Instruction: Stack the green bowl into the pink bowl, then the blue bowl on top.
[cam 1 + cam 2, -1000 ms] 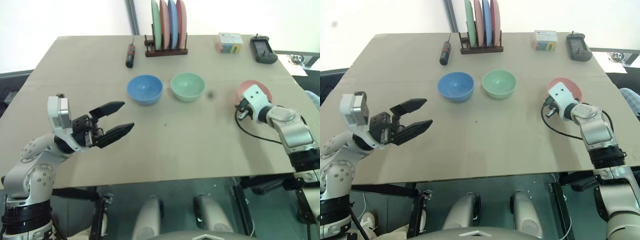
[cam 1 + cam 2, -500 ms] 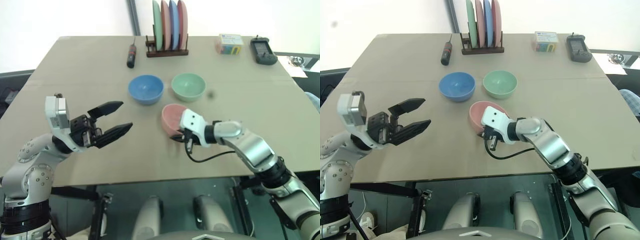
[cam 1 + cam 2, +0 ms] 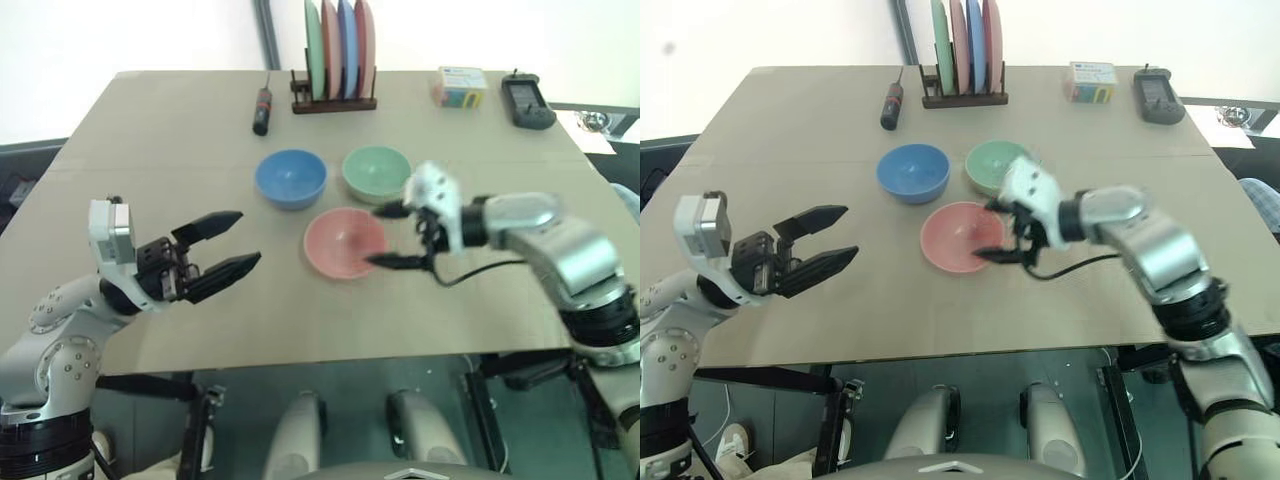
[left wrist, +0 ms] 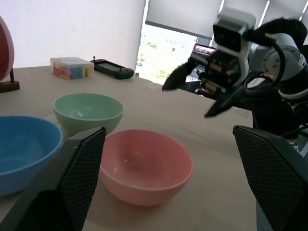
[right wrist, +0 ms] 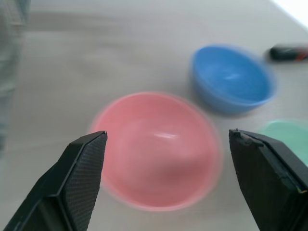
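**Pink bowl alone near the middle of the table, both grippers wide open**

The pink bowl sits upright and empty on the table, nearer the robot than the other two bowls. Just beyond it, the blue bowl stands to the far left and the green bowl to the far right; those two sit side by side with a small gap, and none of the three bowls touch. All are empty and nothing is stacked.

The right gripper hangs just right of the pink bowl, above its right rim, fingers spread wide with nothing between them; one finger reaches toward the green bowl's near edge, the other over the pink bowl's near right rim. The left gripper hovers over the near left part of the table, well apart from the bowls, fingers spread open and empty, pointing right.

At the far edge, a rack holds upright plates, a screwdriver lies left of it, and a small colourful box and a black handheld device sit to the right.
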